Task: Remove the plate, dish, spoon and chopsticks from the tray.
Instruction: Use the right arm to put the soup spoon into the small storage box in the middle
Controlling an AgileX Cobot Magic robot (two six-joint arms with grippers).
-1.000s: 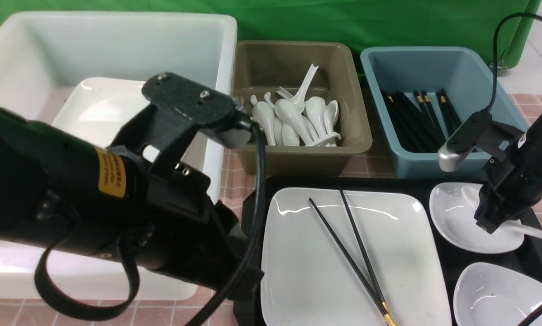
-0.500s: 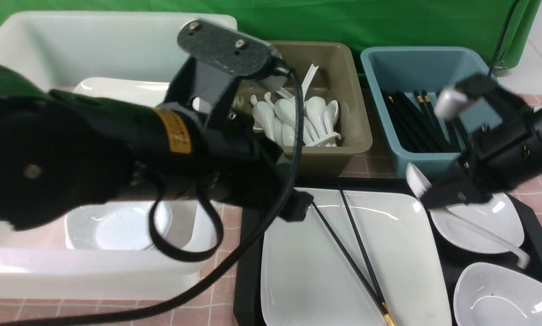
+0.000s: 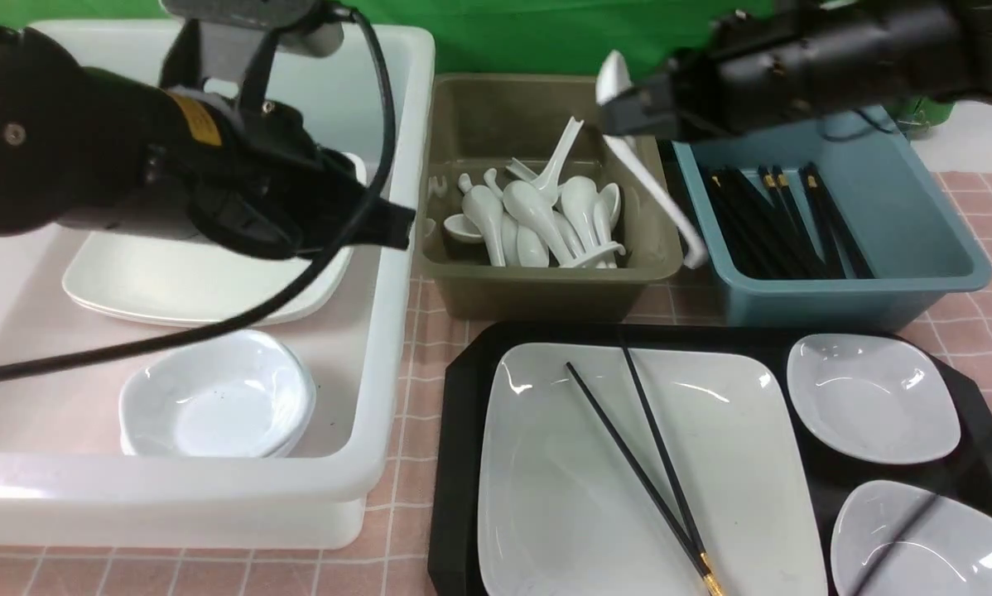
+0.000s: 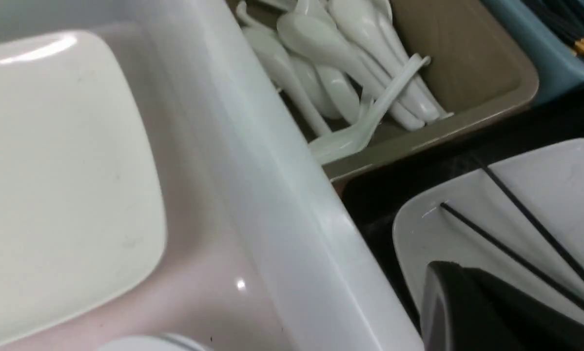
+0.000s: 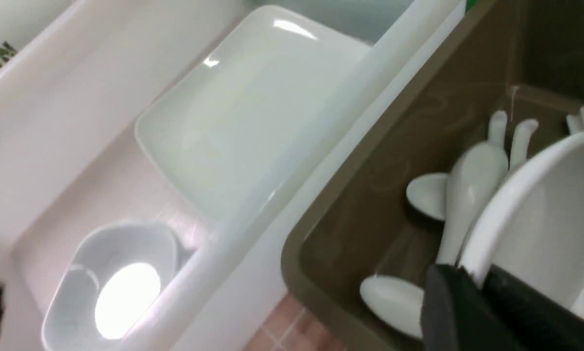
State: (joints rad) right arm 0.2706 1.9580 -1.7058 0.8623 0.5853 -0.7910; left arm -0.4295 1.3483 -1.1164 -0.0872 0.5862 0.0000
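Gripping the spoon (image 3: 655, 199), the right tool (image 3: 624, 116) looks blurred, edges unclear

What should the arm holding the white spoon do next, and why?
Probably carry the spoon a little more over the olive bin, then let go. The right gripper is shut on the spoon, whose handle hangs near the bin's right rim, and the bin already holds other white spoons.
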